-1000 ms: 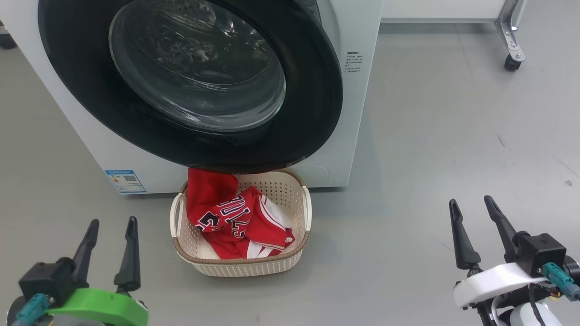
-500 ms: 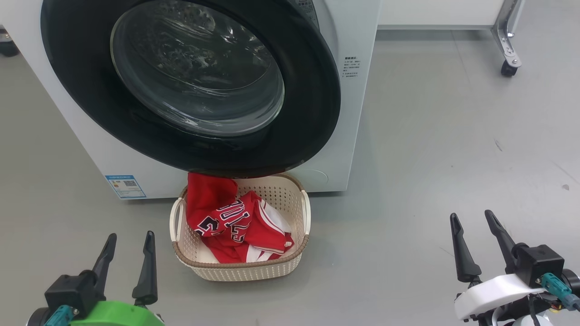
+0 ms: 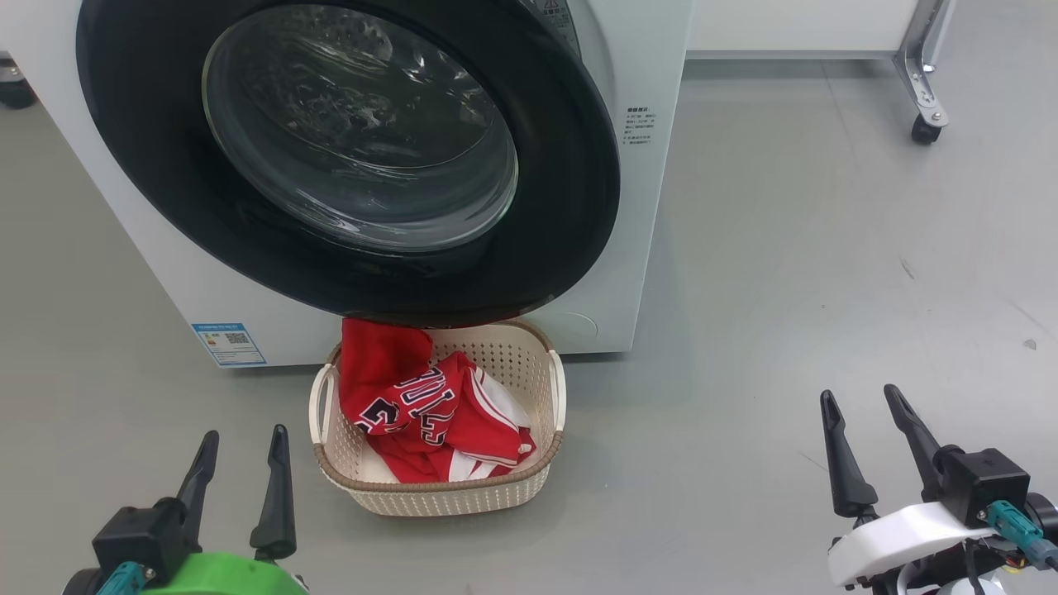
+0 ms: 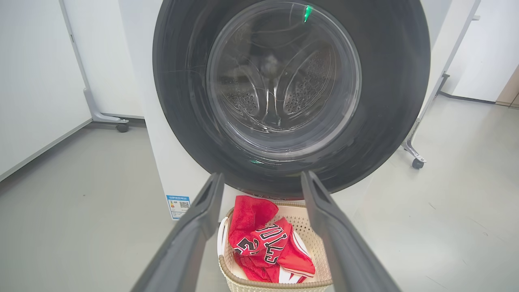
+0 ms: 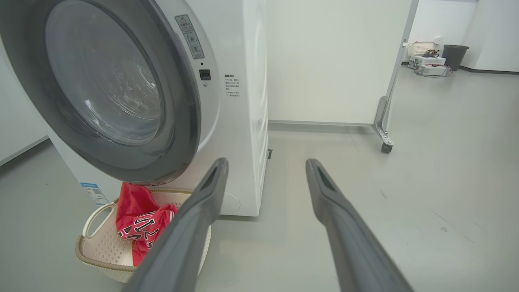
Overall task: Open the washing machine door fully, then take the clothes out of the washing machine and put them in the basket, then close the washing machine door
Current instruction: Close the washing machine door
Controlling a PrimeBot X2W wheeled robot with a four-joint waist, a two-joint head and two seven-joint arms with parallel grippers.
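The washing machine door (image 3: 570, 165) (image 4: 389, 81) (image 5: 182, 101) stands ajar on the white washing machine (image 3: 653, 66) (image 5: 243, 101); through its glass the steel drum looks bare. The red clothes (image 3: 421, 405) (image 4: 263, 247) (image 5: 138, 223) with "BULLS" lettering lie heaped in the cream basket (image 3: 512, 347) (image 4: 302, 219) (image 5: 101, 243) on the floor right below the door. My left gripper (image 3: 242, 442) (image 4: 261, 178) stands open at the lower left, short of the basket. My right gripper (image 3: 860, 398) (image 5: 265, 164) stands open at the lower right, well off to the basket's right.
A blue label sticker (image 3: 229, 343) sits low on the machine's front. A white panel on a metal foot with a caster (image 3: 922, 128) (image 5: 386, 147) stands behind on the right. Bare grey floor spreads to the right of the machine. Boxes and a dark bin (image 5: 454, 56) sit far back.
The left gripper has drawn back down and a little right, away from the machine. The right gripper has moved slightly. The head view has shifted a bit.
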